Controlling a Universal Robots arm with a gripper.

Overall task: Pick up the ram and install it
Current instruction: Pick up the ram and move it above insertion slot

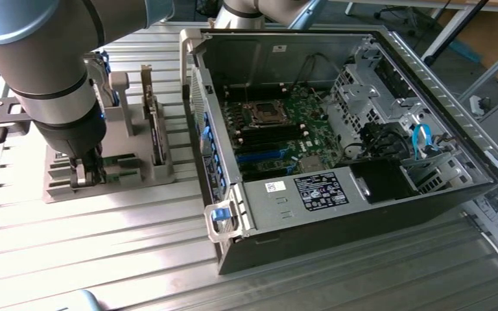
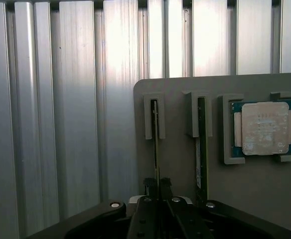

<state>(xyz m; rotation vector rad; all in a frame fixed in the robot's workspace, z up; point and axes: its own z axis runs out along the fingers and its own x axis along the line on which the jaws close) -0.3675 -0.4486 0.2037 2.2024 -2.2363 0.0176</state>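
One slotted stand [image 1: 141,173] at the exterior view's left held the ram [image 2: 155,144] on edge, so the claw [image 2: 158,183] clenched its sides.

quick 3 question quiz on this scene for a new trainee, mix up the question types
1. True or false: the processor chip lies on the grey holder, outside the computer case.
2. The gripper is closed on: A) the ram B) the processor chip C) the computer case.
3. Fill in: the computer case lies with its side ___.

Key: 1 true; 2 A; 3 open.
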